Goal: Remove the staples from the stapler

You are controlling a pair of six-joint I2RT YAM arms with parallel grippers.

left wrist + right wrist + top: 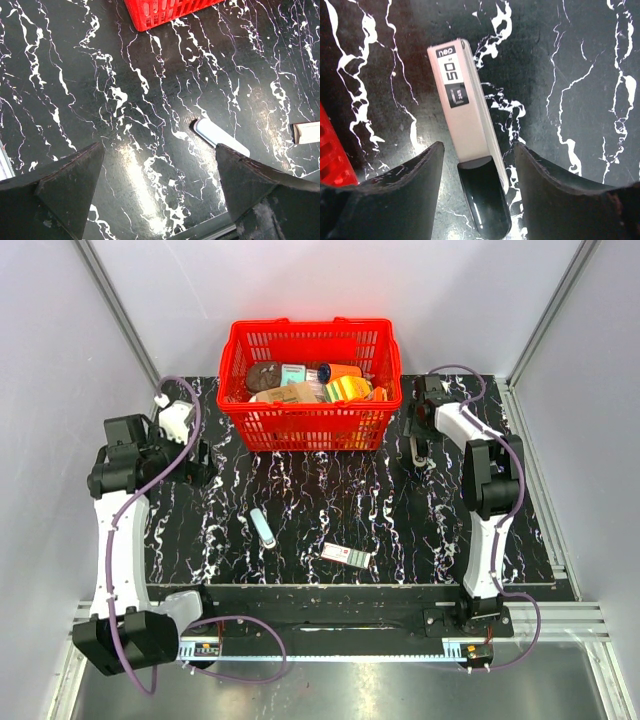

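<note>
Pale pink stapler untouched: the unloading has not begun

The stapler [262, 528] lies flat on the black marbled desk [420, 520], to the right of the red basket, under my right gripper. From above it looks shut, though it is too small to be sure. I see no loose staples around it. Neither of my end effectors touches it.

My left end effector [157, 150] hangs with its fingers spread wide and nothing between them. Its camera shows a pale blue object on the desk ahead, well apart.

My right end effector [479, 147] is at the far right, beside the red basket [240, 350]. Its fingers stand apart on either side of a pale slim bar [462, 115] with a black label and a glossy black end, and a gap shows on both sides. I judge that this bar is the stapler.

So every step is left: grasp the stapler, open it and get the staples out.
</note>
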